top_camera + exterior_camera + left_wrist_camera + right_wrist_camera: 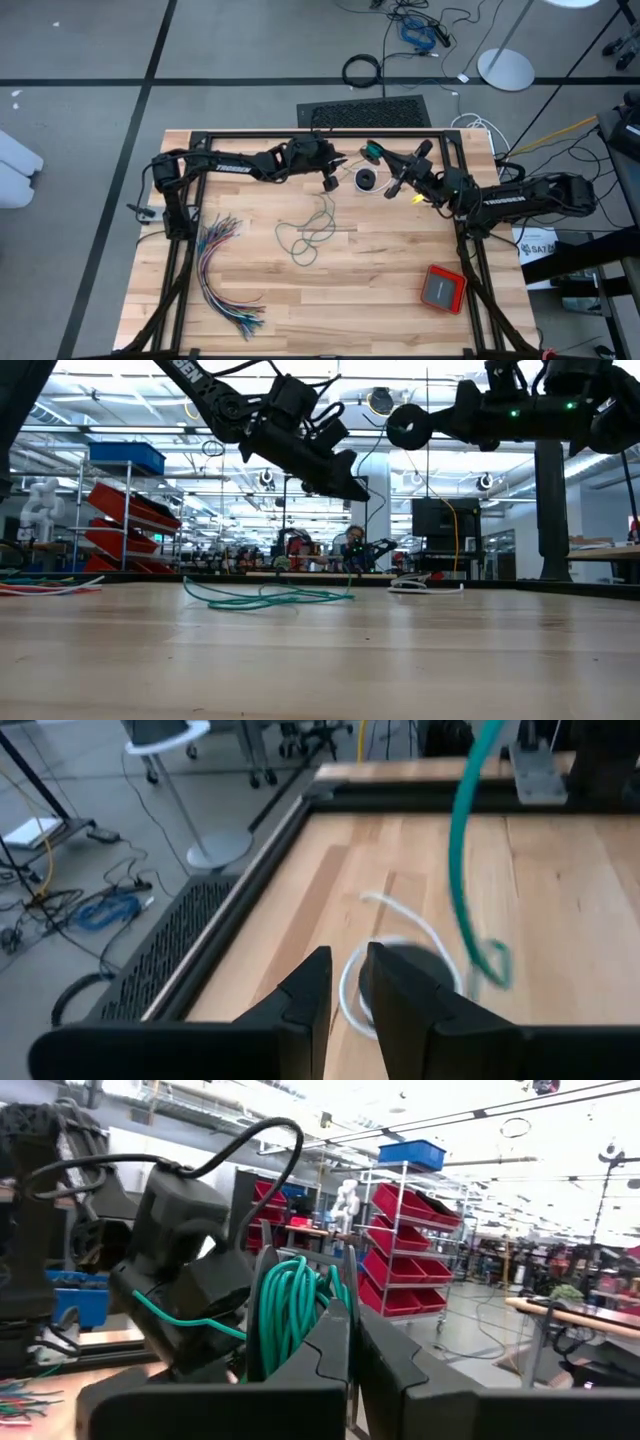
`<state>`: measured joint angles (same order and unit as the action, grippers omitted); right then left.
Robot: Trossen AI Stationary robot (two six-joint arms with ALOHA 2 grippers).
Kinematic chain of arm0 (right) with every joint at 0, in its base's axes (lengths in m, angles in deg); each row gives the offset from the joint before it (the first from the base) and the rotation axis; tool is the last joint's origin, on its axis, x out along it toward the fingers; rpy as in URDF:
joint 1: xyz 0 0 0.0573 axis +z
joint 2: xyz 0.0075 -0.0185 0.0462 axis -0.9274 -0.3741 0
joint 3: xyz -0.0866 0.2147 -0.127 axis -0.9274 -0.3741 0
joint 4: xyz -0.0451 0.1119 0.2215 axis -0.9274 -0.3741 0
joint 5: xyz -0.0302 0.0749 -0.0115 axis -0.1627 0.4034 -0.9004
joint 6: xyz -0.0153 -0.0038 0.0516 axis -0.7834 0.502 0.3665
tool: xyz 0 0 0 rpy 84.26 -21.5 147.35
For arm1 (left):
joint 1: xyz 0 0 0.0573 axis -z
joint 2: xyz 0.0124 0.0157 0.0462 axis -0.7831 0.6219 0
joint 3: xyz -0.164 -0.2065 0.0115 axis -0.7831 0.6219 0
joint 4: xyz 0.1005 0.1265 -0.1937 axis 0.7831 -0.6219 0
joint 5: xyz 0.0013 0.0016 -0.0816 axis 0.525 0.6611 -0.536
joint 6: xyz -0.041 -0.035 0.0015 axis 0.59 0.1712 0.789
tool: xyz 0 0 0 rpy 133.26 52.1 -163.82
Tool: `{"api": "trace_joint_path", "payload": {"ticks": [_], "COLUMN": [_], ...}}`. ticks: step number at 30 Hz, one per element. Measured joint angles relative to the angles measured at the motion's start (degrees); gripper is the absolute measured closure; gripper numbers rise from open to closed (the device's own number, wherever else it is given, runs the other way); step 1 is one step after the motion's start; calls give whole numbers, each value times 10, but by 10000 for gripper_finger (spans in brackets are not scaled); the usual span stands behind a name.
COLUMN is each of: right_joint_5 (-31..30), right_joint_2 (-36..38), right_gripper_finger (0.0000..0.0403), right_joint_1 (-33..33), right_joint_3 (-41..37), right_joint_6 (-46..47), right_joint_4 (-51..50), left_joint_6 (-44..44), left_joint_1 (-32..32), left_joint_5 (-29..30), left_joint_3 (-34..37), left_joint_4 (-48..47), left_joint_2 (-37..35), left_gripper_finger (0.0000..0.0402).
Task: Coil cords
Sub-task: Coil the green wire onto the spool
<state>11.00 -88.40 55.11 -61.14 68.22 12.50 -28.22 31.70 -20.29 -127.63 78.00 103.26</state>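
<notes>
High view: the green cord lies in loose loops near the table's middle, one strand rising toward 12 o'clock to a tight green coil pinched in the fully closed right claw. The black cord, wound into a small ring with a white tail, sits just at 6 o'clock of that coil. The left claw hovers at 9 o'clock of the ring, fingers a narrow gap apart; it grips nothing.
</notes>
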Motion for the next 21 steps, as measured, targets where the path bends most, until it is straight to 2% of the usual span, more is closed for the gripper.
{"api": "trace_joint_path", "payload": {"ticks": [5, 7, 10, 14, 17, 19, 21], "right_joint_5": [-12, -12, -11, -10, -10, -9, -9], "right_joint_2": [0, 0, 0, 0, 0, 0, 0], "right_gripper_finger": [403, 403, 403, 403, 403, 403, 403], "right_joint_1": [0, 0, 0, -2, -6, -8, -9], "right_joint_3": [0, 0, 0, 0, 0, 0, 0], "right_joint_6": [-12, -13, -15, -15, -15, -14, -12], "right_joint_4": [0, 0, 0, -1, -4, -5, -5], "left_joint_6": [-34, -36, -20, 19, 61, 69, 54], "left_joint_1": [-10, -18, -27, -37, -37, -24, -11], "left_joint_5": [29, -7, -85, -128, -177, -184, -168], "left_joint_3": [2, 20, 62, 115, 144, 150, 150], "left_joint_4": [-86, -85, -46, 41, 146, 199, 212], "left_joint_2": [0, 0, 0, 0, 1, 0, 0], "left_gripper_finger": [327, 327, 327, 326, 326, 326, 326]}}
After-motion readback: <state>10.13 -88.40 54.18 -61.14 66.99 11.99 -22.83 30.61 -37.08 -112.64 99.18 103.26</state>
